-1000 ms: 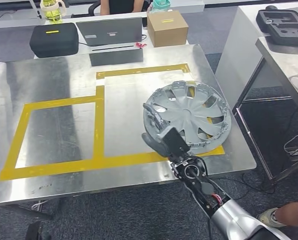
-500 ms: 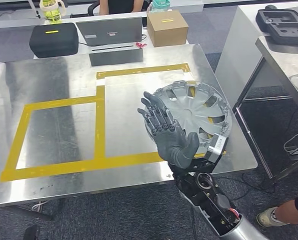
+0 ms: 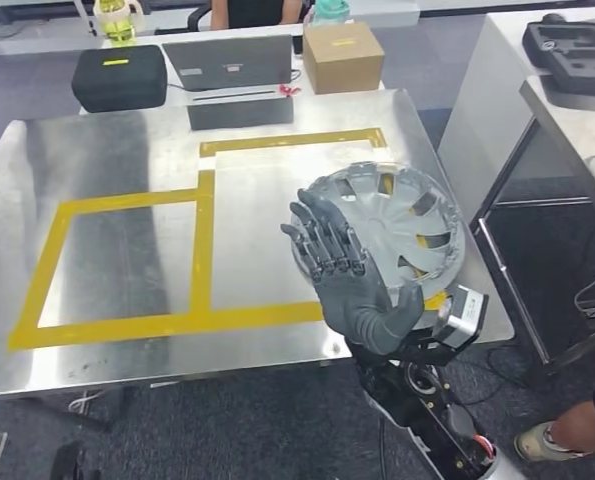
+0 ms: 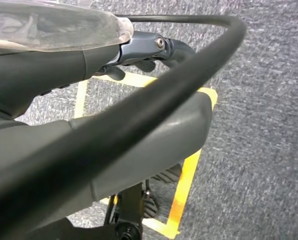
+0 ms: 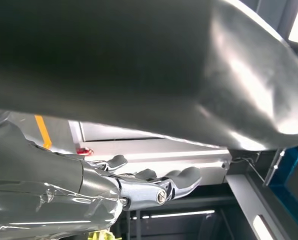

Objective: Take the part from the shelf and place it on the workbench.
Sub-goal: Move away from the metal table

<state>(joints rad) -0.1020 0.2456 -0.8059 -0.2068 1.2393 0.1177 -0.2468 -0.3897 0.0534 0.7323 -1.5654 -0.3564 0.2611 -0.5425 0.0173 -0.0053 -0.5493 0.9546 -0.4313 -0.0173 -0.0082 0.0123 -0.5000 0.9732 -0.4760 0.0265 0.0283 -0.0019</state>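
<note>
The part, a silver wheel cover [image 3: 411,215], lies flat on the steel workbench [image 3: 128,150], across the right side of the right-hand yellow-taped square near the table's right edge. My right hand [image 3: 347,275] hovers over the cover's near-left rim, palm up, fingers spread, holding nothing. In the right wrist view the right hand's fingers [image 5: 170,180] stretch out free beside a large silvery surface. My left hand [image 4: 139,125] hangs beside my body over grey carpet, with nothing in it.
A black case [image 3: 119,77], a laptop [image 3: 230,62] and a cardboard box [image 3: 343,55] stand on the desk behind, where a person sits. A second table [image 3: 573,110] is at the right. A person's foot [image 3: 543,440] is on the floor at lower right.
My right hand let go of the wheel cover's rim, turned palm up and spread its fingers. The cover stays on the bench. The camera shifted slightly.
</note>
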